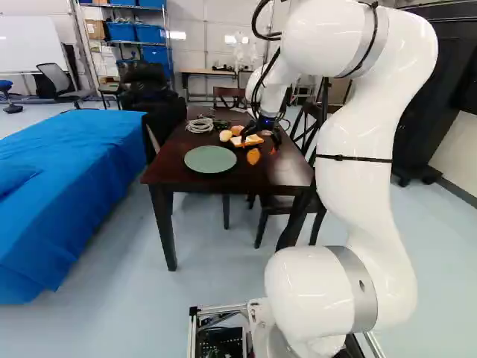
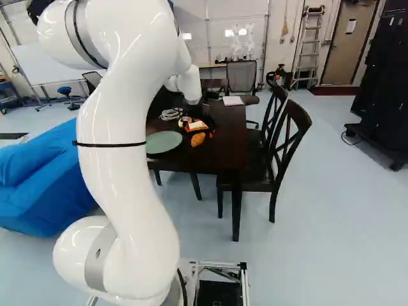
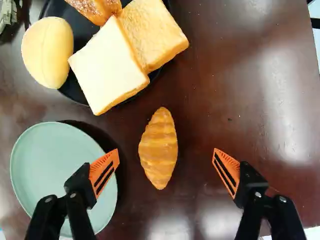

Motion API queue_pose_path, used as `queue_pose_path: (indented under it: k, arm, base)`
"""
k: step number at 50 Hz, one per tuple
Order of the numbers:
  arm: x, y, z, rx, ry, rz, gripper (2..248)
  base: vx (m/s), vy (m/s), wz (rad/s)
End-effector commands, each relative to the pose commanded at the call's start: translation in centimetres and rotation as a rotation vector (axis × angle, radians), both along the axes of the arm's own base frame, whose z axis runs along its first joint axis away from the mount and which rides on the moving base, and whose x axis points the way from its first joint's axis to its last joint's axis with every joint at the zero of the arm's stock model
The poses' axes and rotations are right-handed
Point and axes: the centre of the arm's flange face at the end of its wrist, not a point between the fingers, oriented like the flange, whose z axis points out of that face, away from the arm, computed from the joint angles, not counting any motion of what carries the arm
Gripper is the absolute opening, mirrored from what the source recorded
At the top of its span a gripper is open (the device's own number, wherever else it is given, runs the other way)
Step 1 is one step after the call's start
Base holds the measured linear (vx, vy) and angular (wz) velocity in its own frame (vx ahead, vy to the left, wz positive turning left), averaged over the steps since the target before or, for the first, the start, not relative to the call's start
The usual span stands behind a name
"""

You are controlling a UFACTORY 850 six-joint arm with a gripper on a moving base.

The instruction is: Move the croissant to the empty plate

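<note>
In the left base view we are finding the ridged golden-brown croissant (image 1: 253, 156) on the dark wooden table (image 1: 165, 165), in the right base view near the round green plate (image 2: 164, 142), in the wrist view beneath the wide-open black gripper (image 3: 166, 154), and are judging it light, slightly yielding, best pinched across its middle.

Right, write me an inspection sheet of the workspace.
Surface: table dark and glossy; no spill seen.
Job's things: croissant lies on the table; green plate beside it, empty.
Clutter: black plate bearing bread; paper farther back.
Grippers: end effector open over the croissant, one finger overhanging the green plate.
Cables: pale coil on the table; black cable looping beside the arm.
Surroundings: chairs at the table; blue cover at the left base view's left. Person near: nothing seen.
</note>
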Motion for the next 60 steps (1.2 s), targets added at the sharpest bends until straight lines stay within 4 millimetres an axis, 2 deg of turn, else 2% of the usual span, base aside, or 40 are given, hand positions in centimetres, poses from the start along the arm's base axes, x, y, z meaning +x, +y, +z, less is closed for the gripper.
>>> queue_pose_path:
  k: [18, 36, 60]
  arm:
    - [0.6, 0.5, -0.2, 0.005, 0.038, 0.011, 247]
    - [1.5, 1.1, -2.5, 0.006, 0.068, 0.021, 247]
    - [1.5, 1.1, -2.5, 0.006, 0.068, 0.021, 247]
  base:
    - [0.000, 0.000, 0.000]
    - [0.000, 0.000, 0.000]
    - [0.000, 0.000, 0.000]
